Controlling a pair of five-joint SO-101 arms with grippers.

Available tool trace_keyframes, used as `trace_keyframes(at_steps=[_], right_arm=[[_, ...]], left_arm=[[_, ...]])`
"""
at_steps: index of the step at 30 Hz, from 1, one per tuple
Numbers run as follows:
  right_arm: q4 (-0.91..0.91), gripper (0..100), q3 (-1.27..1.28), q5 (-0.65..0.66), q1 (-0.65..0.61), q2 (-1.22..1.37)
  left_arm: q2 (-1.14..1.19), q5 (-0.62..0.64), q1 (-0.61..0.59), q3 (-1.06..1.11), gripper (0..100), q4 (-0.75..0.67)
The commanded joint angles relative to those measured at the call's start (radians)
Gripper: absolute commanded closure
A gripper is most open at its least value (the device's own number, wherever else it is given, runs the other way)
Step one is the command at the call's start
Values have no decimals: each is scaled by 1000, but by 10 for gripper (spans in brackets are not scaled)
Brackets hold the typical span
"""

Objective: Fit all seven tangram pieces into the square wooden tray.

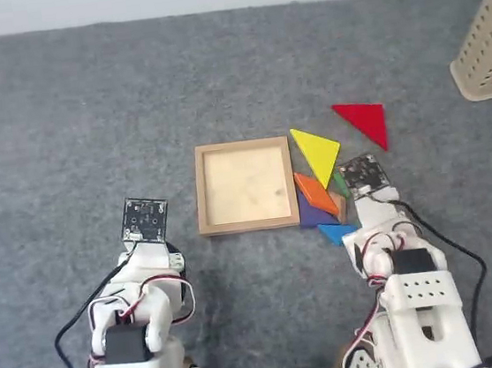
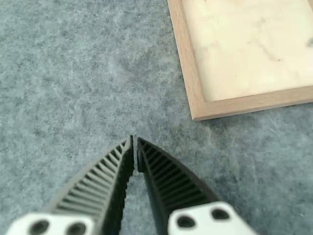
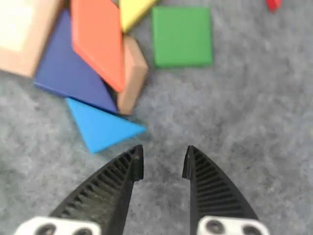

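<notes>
Square wooden tray [image 1: 201, 192] at the middle of a grey, carpet-like surface [image 1: 60, 116], viewed from above. All seven tangram pieces outside it, on the surface to its right.

Closest to the tray's right rim:
- Yellow triangle [image 1: 317, 154] at the far end.
- Orange parallelogram [image 1: 314, 192] just nearer, lying over a dark blue triangle [image 1: 310, 217] and against a tan piece [image 1: 340, 207].
- Light blue triangle [image 1: 336, 231] nearest of the cluster, touching the dark blue one.

Green square [image 1: 340, 184] right of the orange parallelogram, partly hidden beneath the right arm's wrist. Red triangle [image 1: 365, 120] apart from the rest, farther away and to the right. Beige slotted basket [image 1: 488, 41] at the far right edge.

Left jaws pressed together, holding nothing, low over bare surface near the tray's near left corner. Right jaws spread, holding nothing, above the surface just on the near side of the light blue triangle, with the green square farther on.
</notes>
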Motion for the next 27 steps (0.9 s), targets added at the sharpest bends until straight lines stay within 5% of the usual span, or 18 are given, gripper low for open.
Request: trace_keyframes(at_steps=[1, 19, 27], right_arm=[[-27, 861, -11, -14, 30, -35], [42, 857, -118, -5, 102, -30], [197, 857, -439, 336, 157, -22]], left_arm=[[-3, 9, -5, -5, 989, 5], [-3, 9, -5, -5, 989, 5], [-3, 9, -5, -5, 989, 5]])
